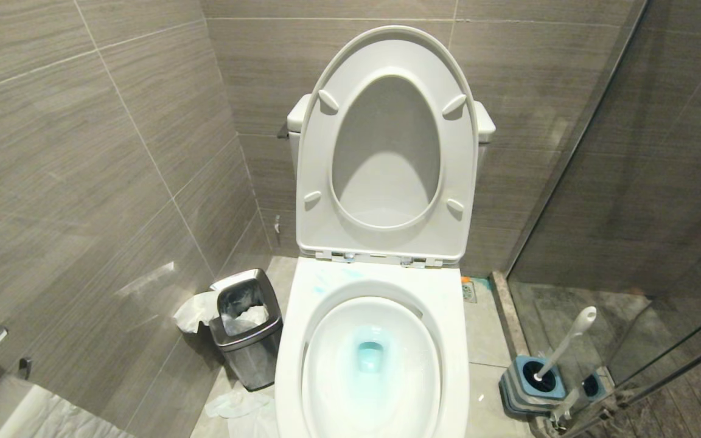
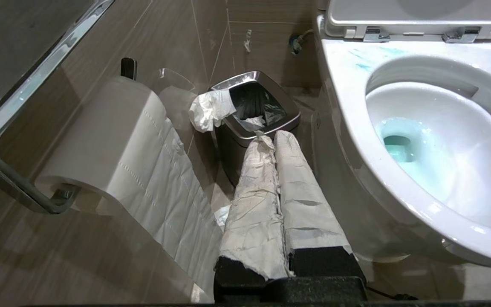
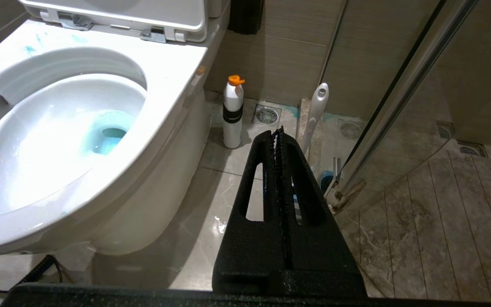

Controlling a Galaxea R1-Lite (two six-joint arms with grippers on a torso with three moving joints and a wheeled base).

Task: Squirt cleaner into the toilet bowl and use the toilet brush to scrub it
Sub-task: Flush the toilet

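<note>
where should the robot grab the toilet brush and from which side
Grip the toilet brush high on its white handle, coming from above on the toilet side. The head sits down in the blue holder, the handle leans up toward the glass door, leaving only the stick free.

I am in a small tiled bathroom: a white toilet (image 1: 372, 340) sits at twelve o'clock, a steel bin (image 1: 246, 328) at ten, a paper roll (image 2: 100, 136) at nine, a glass shower screen (image 1: 630, 182) and floor drain (image 3: 267, 115) at two.
</note>
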